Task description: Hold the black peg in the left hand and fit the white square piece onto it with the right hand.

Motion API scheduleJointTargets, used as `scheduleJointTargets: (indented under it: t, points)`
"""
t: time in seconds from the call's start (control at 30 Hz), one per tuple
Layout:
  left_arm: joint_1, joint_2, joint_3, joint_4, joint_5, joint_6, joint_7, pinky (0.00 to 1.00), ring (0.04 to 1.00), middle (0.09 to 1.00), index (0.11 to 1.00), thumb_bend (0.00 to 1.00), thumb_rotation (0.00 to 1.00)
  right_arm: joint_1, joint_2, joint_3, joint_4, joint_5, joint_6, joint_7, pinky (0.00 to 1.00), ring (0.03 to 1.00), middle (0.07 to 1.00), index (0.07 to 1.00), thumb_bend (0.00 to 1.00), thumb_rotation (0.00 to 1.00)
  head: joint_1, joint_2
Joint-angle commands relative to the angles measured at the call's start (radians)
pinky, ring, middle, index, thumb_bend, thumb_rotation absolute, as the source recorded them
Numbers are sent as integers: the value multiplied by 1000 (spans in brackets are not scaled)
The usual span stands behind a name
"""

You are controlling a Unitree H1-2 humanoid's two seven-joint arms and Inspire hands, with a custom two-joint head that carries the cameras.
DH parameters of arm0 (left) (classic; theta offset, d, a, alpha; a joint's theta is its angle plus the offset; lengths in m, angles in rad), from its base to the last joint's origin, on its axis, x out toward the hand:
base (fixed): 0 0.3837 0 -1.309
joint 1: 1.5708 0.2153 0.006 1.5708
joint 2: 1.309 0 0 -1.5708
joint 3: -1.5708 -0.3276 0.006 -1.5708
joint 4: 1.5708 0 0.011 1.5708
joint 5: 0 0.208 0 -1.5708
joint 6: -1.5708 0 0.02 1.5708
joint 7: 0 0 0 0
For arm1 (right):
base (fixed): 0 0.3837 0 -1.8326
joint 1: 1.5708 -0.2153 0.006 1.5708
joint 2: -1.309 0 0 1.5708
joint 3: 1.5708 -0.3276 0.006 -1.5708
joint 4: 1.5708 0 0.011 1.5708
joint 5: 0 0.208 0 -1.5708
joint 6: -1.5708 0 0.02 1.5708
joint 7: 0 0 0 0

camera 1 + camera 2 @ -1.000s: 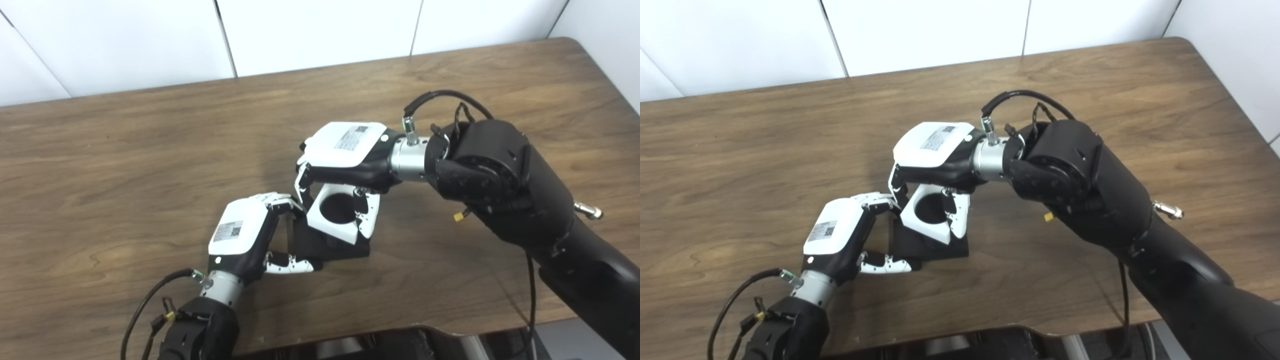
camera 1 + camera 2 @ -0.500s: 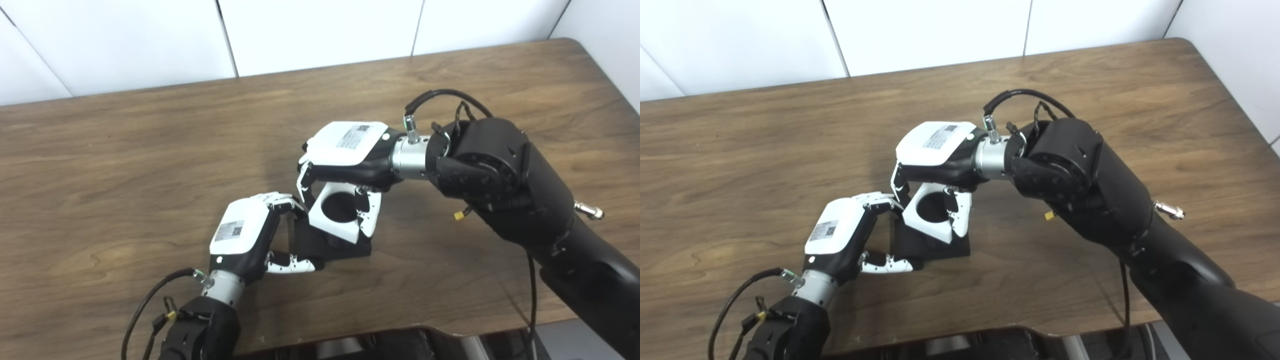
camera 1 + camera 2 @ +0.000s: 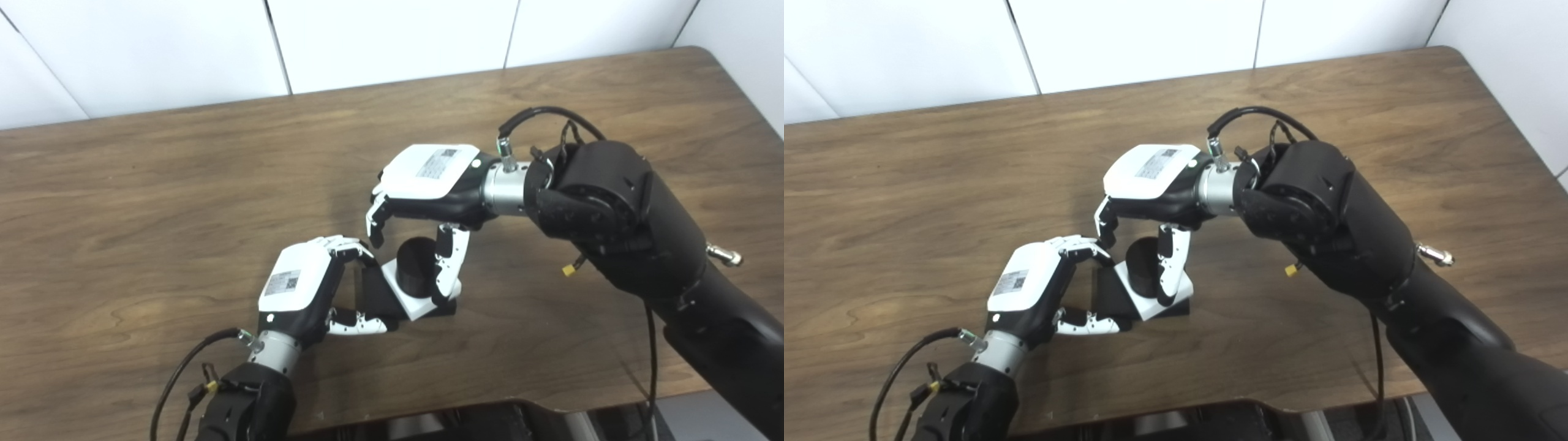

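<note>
The black peg (image 3: 417, 275), a short upright cylinder on a flat black square base, stood on the desk (image 3: 153, 202). The white square piece (image 3: 409, 298) sat around it, tilted, low on the base.

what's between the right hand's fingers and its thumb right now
The black peg stands there, poking up through the white square piece, seen in both eye views. The right hand looks open around it.
</note>
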Motion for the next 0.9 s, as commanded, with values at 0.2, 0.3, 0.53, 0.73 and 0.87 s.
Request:
scheduleJointTargets:
  t: [0.2,0.3,0.53,0.73,0.87]
  points:
    - [-5,3,-7,-10,-2,2,-23,856,840,785,490,504,57,-53,-4,-28,-20,7,29,2,971,894,784,692,1000,401,-2,2]
    - [-6,4,-8,-11,1,2,-24,852,841,786,490,504,57,-53,-6,-26,-22,5,28,1,968,894,784,691,1000,403,1,4]
    - [-6,4,-8,-13,9,7,-29,849,836,784,490,504,57,-63,-3,-45,-26,9,40,-8,963,894,781,679,1000,417,2,5]
    - [-6,5,-6,-15,6,9,-33,854,839,785,490,504,57,-84,-2,-67,-47,11,74,14,981,906,794,692,1000,430,5,2]
    - [-5,10,-4,-14,3,3,-28,846,837,782,490,504,56,-92,-9,-75,-57,23,92,19,955,898,789,700,1000,451,2,1]
